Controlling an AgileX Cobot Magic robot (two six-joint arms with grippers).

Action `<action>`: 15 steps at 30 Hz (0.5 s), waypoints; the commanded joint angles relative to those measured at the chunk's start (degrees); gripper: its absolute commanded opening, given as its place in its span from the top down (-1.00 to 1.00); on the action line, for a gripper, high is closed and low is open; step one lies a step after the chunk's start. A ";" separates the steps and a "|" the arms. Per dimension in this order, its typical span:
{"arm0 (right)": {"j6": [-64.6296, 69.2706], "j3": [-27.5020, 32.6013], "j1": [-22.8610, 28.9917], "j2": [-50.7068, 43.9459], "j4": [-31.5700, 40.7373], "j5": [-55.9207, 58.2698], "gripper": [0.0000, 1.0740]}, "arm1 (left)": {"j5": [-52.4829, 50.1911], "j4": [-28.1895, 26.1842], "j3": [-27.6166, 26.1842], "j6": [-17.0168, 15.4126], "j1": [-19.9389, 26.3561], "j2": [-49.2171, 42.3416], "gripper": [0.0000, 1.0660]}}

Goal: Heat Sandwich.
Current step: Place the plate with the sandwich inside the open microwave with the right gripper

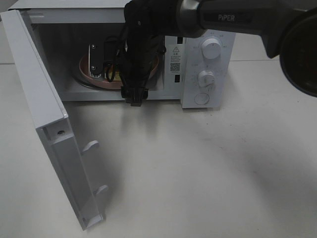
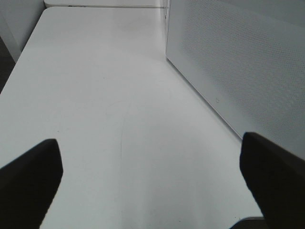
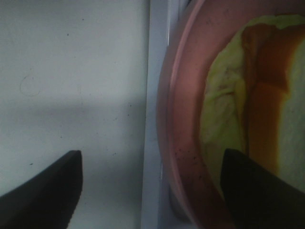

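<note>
The small layered sandwich (image 3: pixel 252 95), yellowish-green filling with an orange-tan bread edge, lies on the round pink plate (image 3: pixel 183 119). In the high view that plate sits inside the cavity of the white countertop microwave (image 1: pixel 198 74), and the right arm (image 1: pixel 148 39) reaching in hides the sandwich there.

The right gripper (image 3: pixel 150 157) stands wide. 1 dark finger lies over the plate's inner side beside the sandwich, and the other lies over the pale surface outside the rim. The rim passes between them and nothing looks pinched. Whether the inner finger touches the food cannot be told.

The step in hand looks like letting go of the plate and getting the arm out of the oven:
- Keep the jaws spread and lift slightly, so neither finger catches the rim.
- Draw straight back through the opening, away from the cavity roof and the side post by the 2 round knobs (image 1: pixel 212 49).
- A dragged finger would slide the plate forward or tip the sandwich off it.

The white hinged door (image 1: pixel 49 129) stands fully open on the left and has yet to be closed. The left gripper (image 2: pixel 150 143) is also wide and empty, low over the pale tabletop (image 2: pixel 105 95) beside a white dotted panel (image 2: pixel 238 62)
</note>
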 commanded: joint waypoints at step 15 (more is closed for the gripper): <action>0.63 13.81 0.00 -10.37 -0.29 -2.92 -0.42 | -0.80 0.17 0.11 0.11 -0.29 -1.26 -0.81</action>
